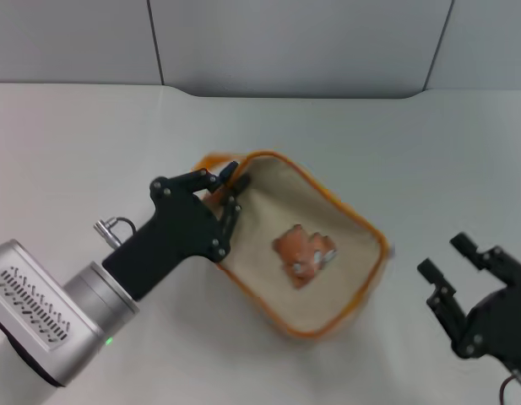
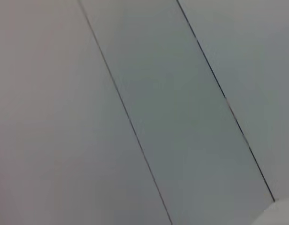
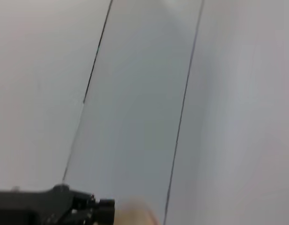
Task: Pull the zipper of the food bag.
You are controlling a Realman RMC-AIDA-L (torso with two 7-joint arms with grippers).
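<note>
The left tool [image 1: 230, 187] reaches in from the near left of the head view and sits at the far left corner of the food bag [image 1: 302, 245], its dark fingers [image 1: 232, 211] drawn close together over the orange-edged rim there; whether they actually pinch the small pull tab cannot be told, since the fingers cover that spot. The zipper [image 1: 344, 207] shows as the orange line running round the beige panel, from the corner under the left tool along the far edge, down the right side and back along the near edge. The bag is tilted over the white desk [image 1: 91, 143], turned at an angle, with the brown bear picture [image 1: 304, 253] facing up near the middle of the panel. A bit of the orange strap handle [image 1: 211, 161] peeks out just beyond the left tool. The right tool [image 1: 457, 268] hangs over the desk at the near right, well apart from the bag, its two fingers slightly open and holding nothing. Bare desk lies on every side of the bag: a broad stretch to the left and far side up to the grey wall panels [image 1: 294, 42], and a gap between the bag's right corner and the right tool. The left wrist view shows only grey panels; the right wrist view shows the same, with a dark gripper part at one edge.
</note>
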